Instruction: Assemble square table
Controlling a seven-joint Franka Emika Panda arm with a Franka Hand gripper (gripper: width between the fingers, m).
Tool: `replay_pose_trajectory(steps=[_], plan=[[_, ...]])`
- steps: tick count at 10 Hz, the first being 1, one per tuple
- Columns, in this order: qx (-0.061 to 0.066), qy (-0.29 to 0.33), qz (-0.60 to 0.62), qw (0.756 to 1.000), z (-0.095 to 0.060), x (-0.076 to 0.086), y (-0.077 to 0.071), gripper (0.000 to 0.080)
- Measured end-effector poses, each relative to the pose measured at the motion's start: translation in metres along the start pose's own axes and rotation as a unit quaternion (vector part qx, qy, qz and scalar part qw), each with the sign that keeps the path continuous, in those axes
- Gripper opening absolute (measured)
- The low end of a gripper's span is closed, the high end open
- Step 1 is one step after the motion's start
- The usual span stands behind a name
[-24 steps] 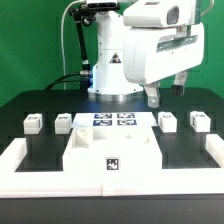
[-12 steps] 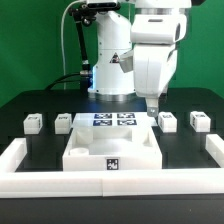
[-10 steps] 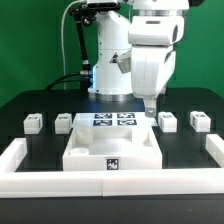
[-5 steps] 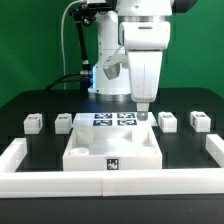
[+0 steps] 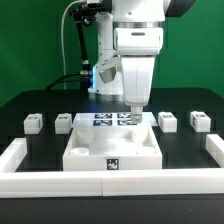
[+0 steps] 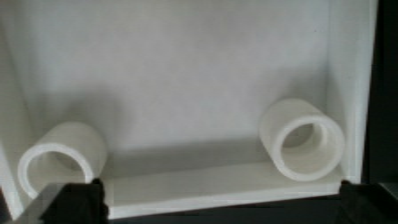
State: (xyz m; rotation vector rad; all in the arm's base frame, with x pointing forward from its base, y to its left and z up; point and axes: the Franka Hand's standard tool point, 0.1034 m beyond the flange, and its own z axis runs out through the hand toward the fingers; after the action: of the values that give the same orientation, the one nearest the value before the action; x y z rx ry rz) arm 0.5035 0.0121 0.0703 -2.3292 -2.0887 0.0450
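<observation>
The square slab [image 5: 112, 148] lies just behind the border wall [image 5: 18, 158] at the table [image 5: 40, 100]'s near edge, with the marker board [image 5: 113, 119] just behind it and two legs [image 5: 33, 123] [image 5: 63, 121] [image 5: 167, 121] [image 5: 199, 121] flanking the board on each side.

One square table slab [image 5: 85, 152], four block legs [image 5: 33, 123] [image 5: 63, 121] [image 5: 167, 121] [image 5: 198, 121], one marker board [image 5: 105, 119]

Smooth matt white plastic square table [image 5: 110, 146], matt black tabletop [image 5: 40, 100], glossy white arm casing [image 5: 138, 45]

My arm [image 5: 138, 45] runs off the exterior view's top edge, and my gripper [image 5: 134, 112] covers part of the marker board [image 5: 103, 120]. In the wrist view the square table [image 6: 178, 80] is blurred and cropped, my fingertips [image 6: 63, 200] cut to dark slivers at the edge.
</observation>
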Motion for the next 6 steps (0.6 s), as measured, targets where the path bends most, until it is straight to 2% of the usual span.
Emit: replay_pose_trajectory(steps=[1, 2, 3, 6], plan=[[-0.004, 0.001, -0.005, 1.000, 0.002, -0.002, -0.002, 0.0650], [-0.008, 0.002, -0.011, 1.000, 0.008, -0.009, -0.012, 0.0650], [0.000, 0.002, -0.017, 1.000, 0.015, -0.016, -0.022, 0.0650], [0.011, 0.002, -0.013, 1.000, 0.026, -0.031, -0.029, 0.0650]])
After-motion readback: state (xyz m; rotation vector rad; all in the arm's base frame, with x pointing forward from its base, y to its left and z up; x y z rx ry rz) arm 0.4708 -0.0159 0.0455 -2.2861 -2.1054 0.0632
